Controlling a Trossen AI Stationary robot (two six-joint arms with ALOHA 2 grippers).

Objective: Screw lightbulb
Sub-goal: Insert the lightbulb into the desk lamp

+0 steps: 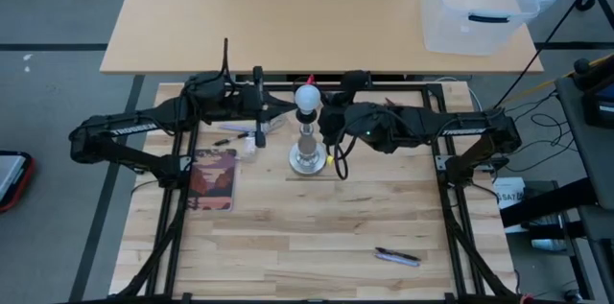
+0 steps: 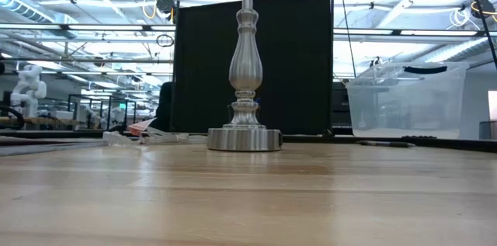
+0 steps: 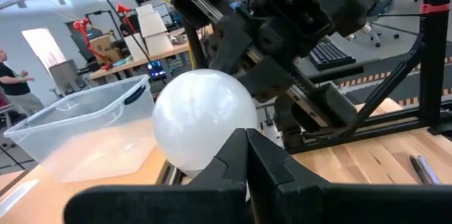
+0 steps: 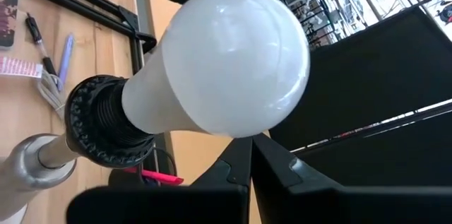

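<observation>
The lightbulb (image 1: pixel 306 98), frosted white, sits with its base in the black socket (image 4: pixel 106 121) on top of the silvery lamp stand (image 1: pixel 306 146). The stand rests upright on its round disc foot (image 2: pixel 244 139) at the table's middle. My left gripper (image 3: pixel 247 139) is shut and level at the globe's (image 3: pixel 201 121) left side. My right gripper (image 4: pixel 251 143) is shut at the globe's (image 4: pixel 233 61) right side. In the low view the bulb and both grippers are above the picture's top. My left gripper's shut fingertips (image 3: pixel 236 146) point level from the table's left at the globe's side (image 3: pixel 212 155). I cannot tell whether they touch it. My right gripper's shut fingertips (image 4: pixel 240 150) come from the table's right, slanting slightly down, right up to the globe's round side (image 4: pixel 244 128). I cannot tell whether they touch it.
A clear plastic bin (image 1: pixel 475 11) stands on the far table at the right. A patterned card (image 1: pixel 213 177) and pens (image 1: pixel 240 136) lie left of the stand. Another pen (image 1: pixel 398 257) lies at the near right. The black frame (image 1: pixel 451 179) borders the work area.
</observation>
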